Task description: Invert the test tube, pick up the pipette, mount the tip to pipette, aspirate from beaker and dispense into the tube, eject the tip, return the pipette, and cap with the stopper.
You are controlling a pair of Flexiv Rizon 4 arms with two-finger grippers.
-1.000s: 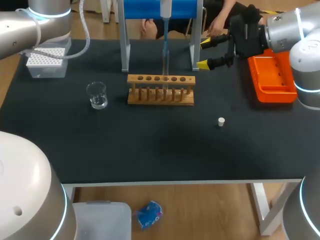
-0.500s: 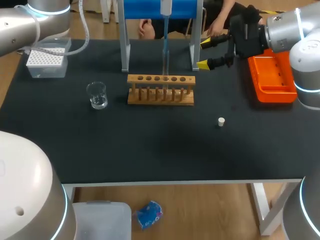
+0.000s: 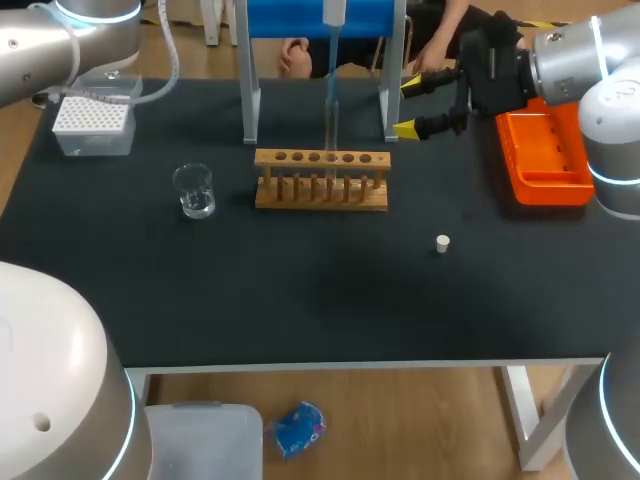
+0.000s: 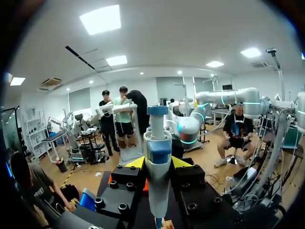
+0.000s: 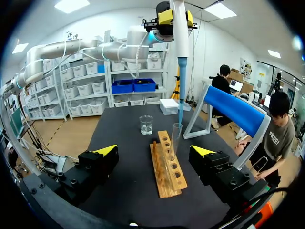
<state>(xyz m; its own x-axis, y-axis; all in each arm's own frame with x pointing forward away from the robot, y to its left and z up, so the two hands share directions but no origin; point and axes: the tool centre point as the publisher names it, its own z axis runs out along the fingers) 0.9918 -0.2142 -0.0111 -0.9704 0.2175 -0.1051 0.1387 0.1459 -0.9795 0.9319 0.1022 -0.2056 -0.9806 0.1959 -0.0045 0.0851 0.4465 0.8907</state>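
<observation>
My left gripper (image 4: 157,164) is shut on the white and blue pipette (image 4: 157,157), its yellow fingertips (image 4: 136,162) against the pipette's sides. In the head view the pipette (image 3: 331,20) hangs upright with its blue tip (image 3: 330,95) pointing down at the wooden rack (image 3: 322,182). The right wrist view shows the tip (image 5: 180,95) just above the mouth of a clear test tube (image 5: 175,138) standing in the rack (image 5: 167,164). My right gripper (image 3: 415,105) is open and empty, right of the rack. The beaker (image 3: 194,190) with water stands left of it. A white stopper (image 3: 442,243) lies on the table.
A white tip box (image 3: 92,122) sits at the far left. The blue pipette stand (image 3: 248,100) straddles the table behind the rack. An orange tray (image 3: 545,155) lies at the far right under my right arm.
My left arm's upper link has drifted slightly up and to the left in the head view. The pipette has risen slightly; the rack and right gripper stay where they were.
</observation>
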